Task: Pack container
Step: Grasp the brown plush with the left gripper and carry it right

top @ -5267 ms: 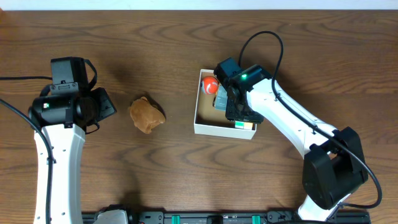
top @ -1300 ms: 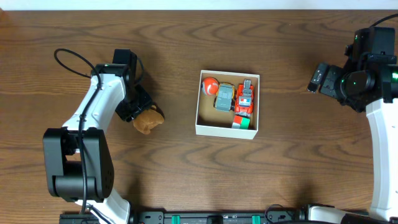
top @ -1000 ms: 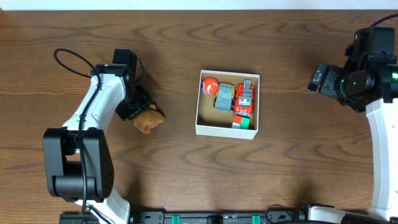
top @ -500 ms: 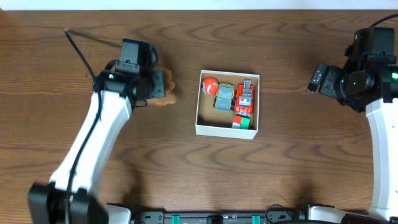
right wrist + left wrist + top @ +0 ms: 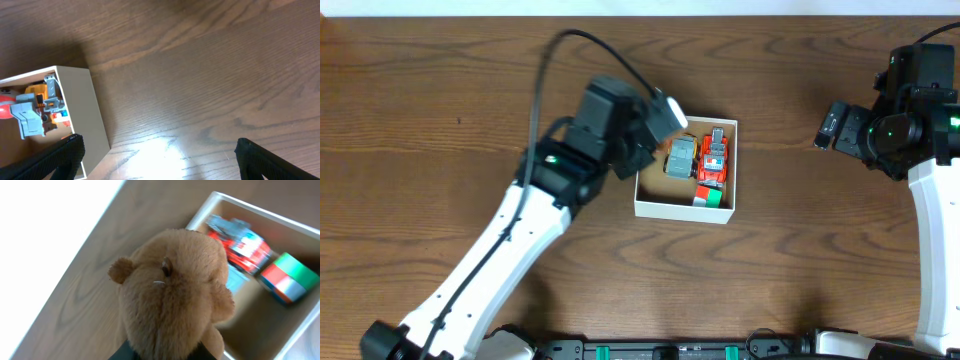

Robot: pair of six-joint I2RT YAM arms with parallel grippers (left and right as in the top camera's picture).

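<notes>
The container (image 5: 670,209) sits on the brown table (image 5: 470,80), a little to the right of the middle. It is a small square box with white walls. From above I can see a red truck (image 5: 714,160) inside it, a grey and orange car (image 5: 680,157) just beside the truck, and a green and red block (image 5: 713,198) in the corner below the truck.

My left gripper (image 5: 655,128) hangs over the top left corner of the box. From above you cannot see what it holds, because my arm covers it. My left wrist camera shows it well: a fuzzy brown teddy bear (image 5: 170,300) fills the middle of that view. My left gripper is closed tight on the bear. Only small dark bits of my fingers (image 5: 120,356) show at the bottom, one on each side of the bear. Behind the bear I see the box wall, the truck and the block, all a bit blurry. The bear's head is over the edge of the box.

My right gripper (image 5: 157,150) is far off to the right, well apart from the box. My right wrist camera sees the box from the side, at the left edge of its view. It shows the white walls and the grey car in plain view inside them. My two right fingertips sit in the bottom corners of that view, spread wide, with only bare table between them.
</notes>
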